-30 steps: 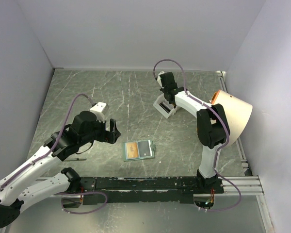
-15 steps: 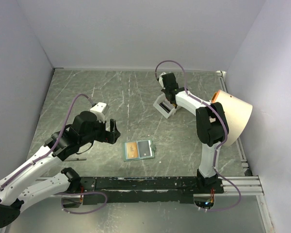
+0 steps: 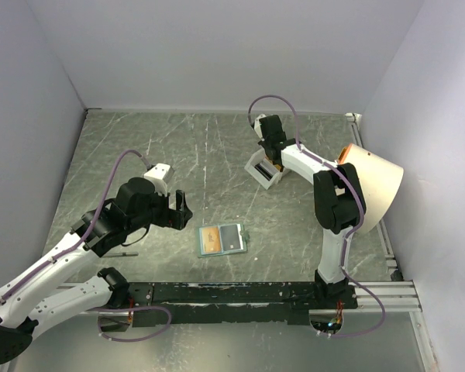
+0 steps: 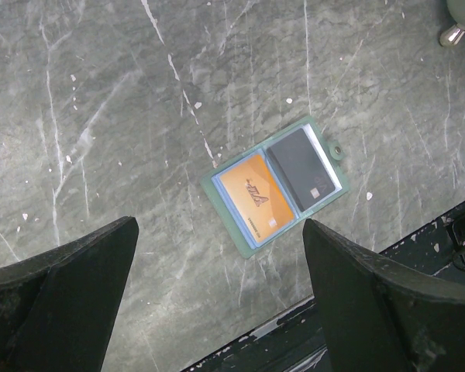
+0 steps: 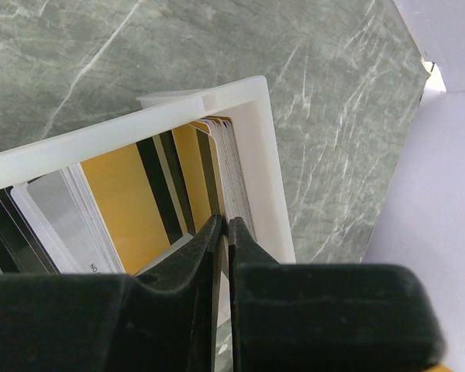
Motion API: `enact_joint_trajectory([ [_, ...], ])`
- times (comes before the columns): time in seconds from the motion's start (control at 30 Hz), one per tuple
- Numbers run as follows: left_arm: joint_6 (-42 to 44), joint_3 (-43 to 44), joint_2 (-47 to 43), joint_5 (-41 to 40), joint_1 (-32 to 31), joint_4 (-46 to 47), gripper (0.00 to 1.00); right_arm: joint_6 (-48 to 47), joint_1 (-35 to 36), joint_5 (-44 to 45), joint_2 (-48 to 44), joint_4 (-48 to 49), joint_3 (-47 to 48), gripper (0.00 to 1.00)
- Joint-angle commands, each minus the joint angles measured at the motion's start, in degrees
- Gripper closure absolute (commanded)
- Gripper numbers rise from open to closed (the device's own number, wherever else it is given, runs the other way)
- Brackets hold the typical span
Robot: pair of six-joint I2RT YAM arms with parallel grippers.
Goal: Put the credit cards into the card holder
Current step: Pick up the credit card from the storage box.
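one small shift: right gripper (image 5: 226,223) has edged along the white tray (image 5: 260,155).

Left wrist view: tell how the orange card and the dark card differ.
The orange card is bright, with a printed logo; the dark card is near black with a small pale mark. The orange card fills the half away from the snap tab; the dark card the half beside it. Both lie flat in the open card holder, alike in size.
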Motion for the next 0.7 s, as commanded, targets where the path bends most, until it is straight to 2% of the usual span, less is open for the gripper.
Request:
enact_joint_trajectory([
  [0.0,0.2,-0.2,0.1,-0.2,-0.2,0.1,0.01,-0.9,-0.6,-0.1,0.8,0.9,1.8,0.95],
  [0.13,0.2,-0.3,-0.1,0.0,-0.2,0.2,0.01,-0.9,-0.7,-0.5,0.4,0.8,2.0,0.98],
  [0.27,0.2,-0.2,-0.1,-0.1,-0.2,0.2,0.01,0.4,-0.7,-0.4,0.3,-0.3,3.4,0.92],
  [0.3,0.2,-0.2,0.0,-0.1,-0.2,0.2,0.01,0.4,-0.7,-0.8,0.3,-0.4,3.4,0.92],
  [0.37,0.2,-0.2,-0.1,0.0,-0.2,0.2,0.01,0.5,-0.8,-2.0,0.5,-0.6,3.3,1.0],
  [0.53,0.1,-0.4,-0.4,-0.1,-0.2,0.2,0.01,1.1,-0.8,-2.4,0.8,-0.1,2.3,1.0],
  [0.6,0.1,-0.4,-0.4,0.0,-0.2,0.2,0.01,1.2,-0.9,-1.8,1.1,-0.1,2.1,0.96],
  [0.67,0.1,-0.3,-0.3,-0.1,-0.2,0.2,0.01,1.1,-1.0,-1.3,1.4,-0.3,2.2,1.0],
])
